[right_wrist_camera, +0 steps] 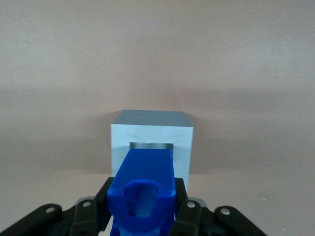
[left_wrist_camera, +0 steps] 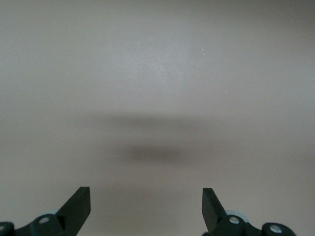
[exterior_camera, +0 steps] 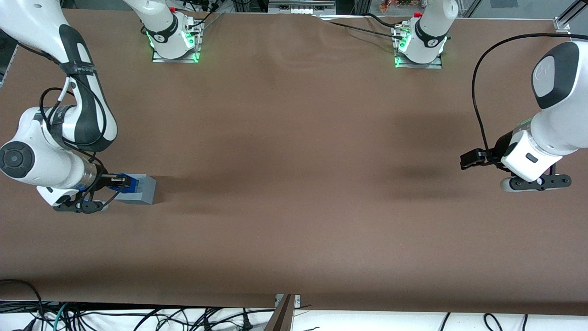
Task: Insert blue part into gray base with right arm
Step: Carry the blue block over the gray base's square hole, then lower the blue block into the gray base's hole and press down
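Note:
The gray base [exterior_camera: 140, 190] stands on the brown table toward the working arm's end. In the right wrist view the gray base [right_wrist_camera: 152, 137] shows its square recess, and the blue part [right_wrist_camera: 145, 189] has its tip in that recess. My right gripper [exterior_camera: 120, 180] is shut on the blue part [exterior_camera: 131, 182], a black finger pressed against each of its sides. From the front, the blue part sits at the top of the base, half hidden by the fingers. The right gripper [right_wrist_camera: 142, 209] holds the part's knobbly hollow end toward the camera.
The brown table cover [exterior_camera: 294, 184] stretches wide toward the parked arm's end. Both arm bases [exterior_camera: 174, 37] are bolted along the table edge farthest from the front camera. Cables [exterior_camera: 138, 317] hang below the near edge.

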